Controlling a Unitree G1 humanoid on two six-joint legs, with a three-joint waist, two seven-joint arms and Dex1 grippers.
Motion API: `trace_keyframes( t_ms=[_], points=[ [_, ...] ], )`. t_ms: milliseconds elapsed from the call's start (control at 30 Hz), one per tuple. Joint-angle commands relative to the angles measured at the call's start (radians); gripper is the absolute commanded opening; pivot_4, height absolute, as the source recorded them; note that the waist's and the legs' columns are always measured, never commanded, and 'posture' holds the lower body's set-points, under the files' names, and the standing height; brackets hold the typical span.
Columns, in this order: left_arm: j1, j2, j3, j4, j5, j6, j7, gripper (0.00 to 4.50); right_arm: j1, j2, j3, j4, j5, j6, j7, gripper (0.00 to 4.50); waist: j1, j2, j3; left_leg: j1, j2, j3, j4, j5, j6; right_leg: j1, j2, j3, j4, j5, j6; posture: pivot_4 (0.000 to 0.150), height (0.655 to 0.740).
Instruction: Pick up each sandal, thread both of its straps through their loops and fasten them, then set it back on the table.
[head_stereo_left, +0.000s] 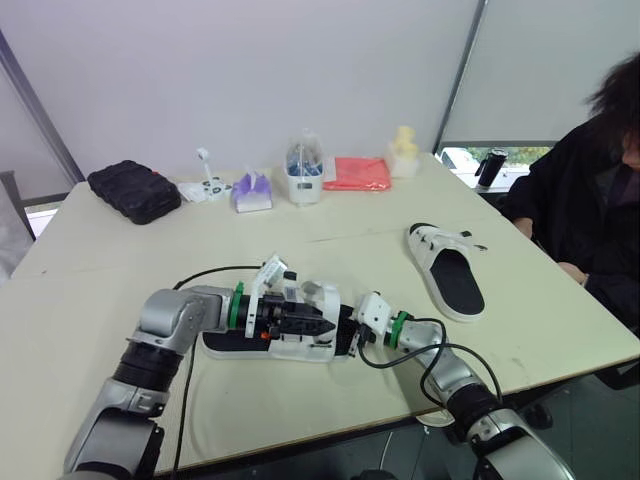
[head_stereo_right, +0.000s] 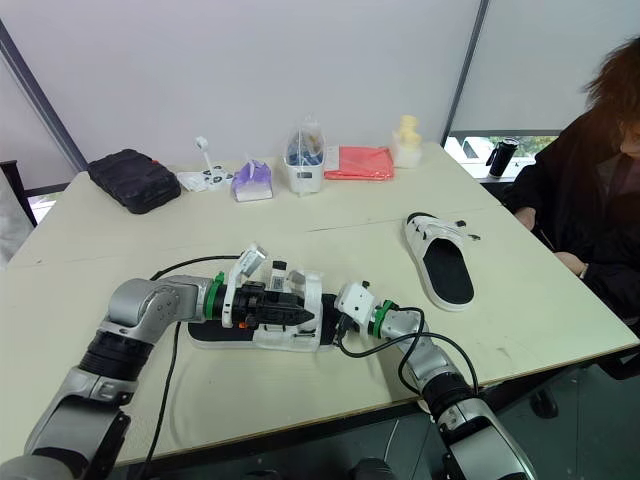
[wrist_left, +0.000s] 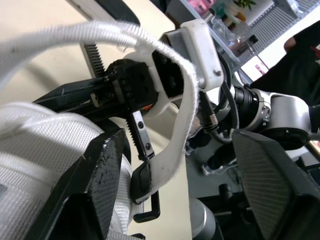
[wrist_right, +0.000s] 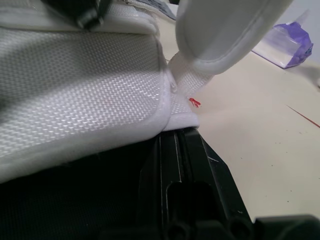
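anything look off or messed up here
Nothing is spilled or broken. One thing stands out: the near sandal has a white strap hanging loose in a loop instead of lying fastened across the upper. The other sandal lies flat further right, angled, and its straps are too small to judge.
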Motion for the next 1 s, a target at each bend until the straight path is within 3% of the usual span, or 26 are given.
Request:
trace_keyframes(
  t_ms=[33, 333, 433, 567, 600, 767, 867, 1000],
  points=[
    [0.024, -0.002, 0.024, -0.094, -0.030, -0.003, 0.028, 3.21, 0.063, -0.009, 0.056, 0.184, -0.103, 0.113, -0.006, 0.00, 0.001, 0.000, 0.000, 0.000, 0.000, 0.000, 0.000, 0.000, 0.000, 0.000, 0.000, 0.000, 0.000, 0.000, 0.000, 0.150, 0.7400],
    [0.056, -0.045, -0.058, -0.107, 0.072, -0.146, 0.097, 3.21, 0.057, -0.007, 0.058, 0.190, -0.104, 0.111, -0.005, 0.00, 0.002, 0.000, 0.000, 0.000, 0.000, 0.000, 0.000, 0.000, 0.000, 0.000, 0.000, 0.000, 0.000, 0.000, 0.000, 0.150, 0.7400],
    [0.056, -0.057, -0.058, -0.106, 0.081, -0.164, 0.114, 2.36, 0.055, -0.006, 0.057, 0.192, -0.104, 0.112, -0.006, 0.00, 0.002, 0.000, 0.000, 0.000, 0.000, 0.000, 0.000, 0.000, 0.000, 0.001, 0.000, 0.000, 0.000, 0.000, 0.000, 0.150, 0.7400],
    [0.060, -0.057, -0.068, -0.114, 0.093, -0.181, 0.118, 0.37, 0.059, -0.005, 0.057, 0.191, -0.104, 0.112, -0.008, 0.00, 0.002, 0.000, 0.000, 0.000, 0.000, 0.000, 0.000, 0.000, 0.000, 0.001, 0.000, 0.000, -0.001, 0.000, 0.000, 0.150, 0.7400],
    [0.061, -0.056, -0.069, -0.116, 0.095, -0.184, 0.117, 0.06, 0.061, -0.005, 0.057, 0.191, -0.103, 0.112, -0.008, 0.00, 0.002, 0.000, 0.000, 0.000, 0.000, 0.000, 0.000, 0.000, 0.000, 0.001, 0.000, 0.000, -0.001, 0.000, 0.000, 0.150, 0.7400],
    [0.036, -0.055, -0.018, -0.123, 0.015, -0.086, 0.111, 0.06, 0.062, -0.007, 0.056, 0.192, -0.102, 0.114, -0.008, 0.00, 0.001, 0.000, 0.000, 0.000, 0.000, 0.000, 0.000, 0.000, 0.000, 0.001, 0.000, 0.000, -0.001, 0.000, 0.000, 0.150, 0.7400],
    [-0.014, -0.090, 0.091, -0.065, -0.111, 0.086, 0.145, 0.06, 0.061, -0.007, 0.056, 0.193, -0.102, 0.113, -0.007, 0.00, 0.002, 0.000, 0.000, -0.001, 0.000, 0.000, 0.000, 0.000, 0.000, 0.000, 0.000, 0.000, 0.000, 0.000, 0.000, 0.150, 0.7400],
    [-0.036, -0.098, 0.125, -0.002, -0.133, 0.164, 0.182, 0.06, 0.060, -0.006, 0.056, 0.195, -0.102, 0.112, -0.007, 0.00, 0.000, 0.000, 0.000, 0.000, 0.000, 0.000, 0.000, 0.000, 0.000, 0.000, 0.000, 0.000, 0.000, 0.000, 0.000, 0.150, 0.7400]
  ],
)
